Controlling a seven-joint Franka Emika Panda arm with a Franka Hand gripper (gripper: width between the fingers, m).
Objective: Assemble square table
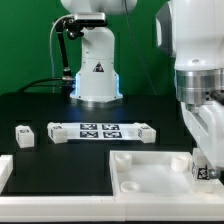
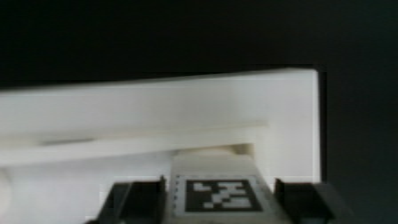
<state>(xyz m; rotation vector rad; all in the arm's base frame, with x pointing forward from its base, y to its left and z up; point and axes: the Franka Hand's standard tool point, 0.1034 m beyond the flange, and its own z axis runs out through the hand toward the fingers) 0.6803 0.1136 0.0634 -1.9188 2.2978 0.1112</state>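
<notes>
Wrist view shows the gripper (image 2: 219, 208) clamped on a leg block (image 2: 219, 193). The two black fingers (image 2: 134, 203) press on its two opposite sides, and the black-white tag of the block faces the camera. The block seems to run with its long axis away from the camera, between the fingers and toward the square table slab (image 2: 160, 110), which fills the picture just behind it. The far end of the block meets a recess under the raised rim of the slab, but I cannot tell if they really touch.

In the exterior view, the gripper (image 1: 205, 168) hangs down from the big white arm at the exterior view's right, directly over the right end of the slab (image 1: 150, 172). The slab lies flat on the black table (image 1: 40, 110), rim upward, near the front. Its edges run almost parallel to the front edge of the table, and its recessed corners are open to above.

A second leg block (image 1: 24, 135) lies alone at the exterior view's left, well apart from the slab and from the gripper, with its tag up. Between this block and the arm lies the marker board (image 1: 100, 131), its long side going from left to right, just behind the slab. The robot base (image 1: 97, 72) stands behind the marker board.
</notes>
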